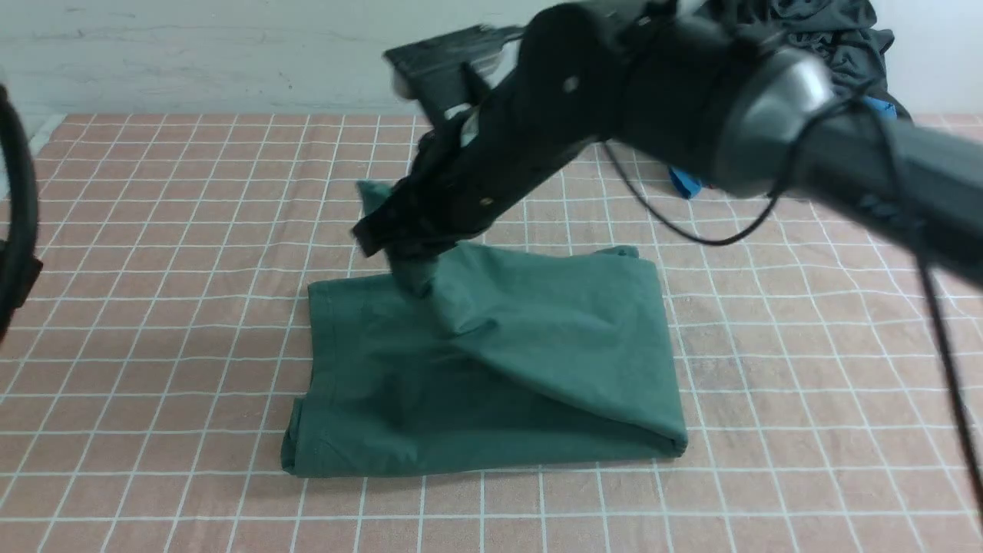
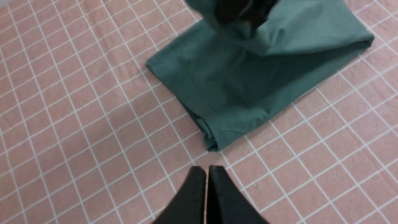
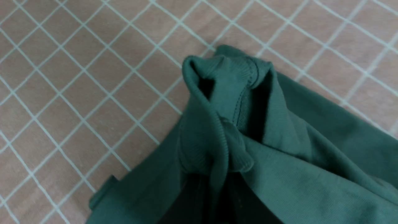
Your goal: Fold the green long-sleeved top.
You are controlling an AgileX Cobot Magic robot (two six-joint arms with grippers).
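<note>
The green long-sleeved top (image 1: 491,369) lies folded into a rough rectangle on the checked cloth in the middle of the table. My right gripper (image 1: 407,257) is shut on a bunch of its fabric at the far left part and lifts it into a peak. In the right wrist view the ribbed edge of the top (image 3: 217,137) is pinched between the dark fingers (image 3: 214,193). My left gripper (image 2: 206,169) is shut and empty, hovering over bare cloth just off the top's near corner (image 2: 214,143).
The table is covered by a pink cloth with a white grid (image 1: 153,307). A dark charcoal garment (image 1: 845,38) and a bit of bright blue fabric (image 1: 686,183) lie at the far right. My left arm's edge (image 1: 15,230) shows at the far left.
</note>
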